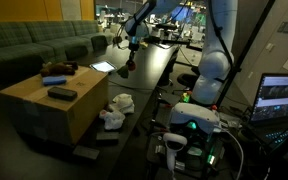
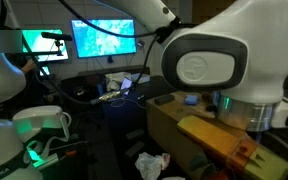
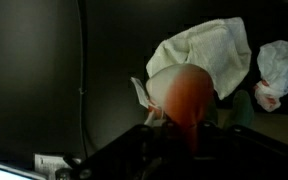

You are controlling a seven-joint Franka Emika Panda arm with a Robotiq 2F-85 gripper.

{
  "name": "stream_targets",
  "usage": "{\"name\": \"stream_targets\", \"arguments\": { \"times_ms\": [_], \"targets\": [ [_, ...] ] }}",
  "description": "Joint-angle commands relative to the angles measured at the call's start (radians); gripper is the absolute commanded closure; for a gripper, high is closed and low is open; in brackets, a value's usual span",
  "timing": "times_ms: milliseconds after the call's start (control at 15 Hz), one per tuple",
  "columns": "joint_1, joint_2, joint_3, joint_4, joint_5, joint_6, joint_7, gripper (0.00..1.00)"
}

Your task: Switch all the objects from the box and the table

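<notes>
Surroundings: a green sofa [image 1: 44, 45] stands behind the cardboard box [image 1: 44, 115]. A lit laptop [image 1: 282, 97] sits beside the robot's base, and bright monitors [image 2: 102, 38] glow at the back. Obstruction: in an exterior view the arm's white joint housing [image 2: 209, 65] fills the foreground, hiding the gripper and most of the black table [image 1: 152, 72]. Wrist view: the gripper [image 3: 189, 138] enters from the bottom edge. Its fingers are drawn in almost fully on the red ball [image 3: 184, 95], which is blurred, close to the lens and held above the table. Orientation: the ball is round and shows no clear long axis or heading. Below it lie a white cloth directly behind the ball and a crumpled white plastic bag apart toward the right edge. In an exterior view the cloth and the bag rest on the table just beside the box. Container: a dark flat block [image 1: 62, 93] lies flat on the box's top face, its long axis running across the picture. The small items behind it look like a blue sponge-like block and a brown stuffed toy. Whether the box is open cannot be told.
</notes>
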Motion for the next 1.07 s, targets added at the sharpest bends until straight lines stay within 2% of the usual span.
{"name": "stream_targets", "arguments": {
  "times_ms": [0,200,600,1000],
  "targets": [
    [-0.024,0.062,-0.003,-0.035,0.054,0.098,-0.035,0.91],
    [-0.045,0.152,0.009,-0.037,0.061,0.183,-0.024,0.91],
    [-0.062,0.325,0.010,0.000,0.008,0.347,0.046,0.91],
    [-0.059,0.431,-0.017,0.048,-0.077,0.456,0.177,0.90]
  ]
}}
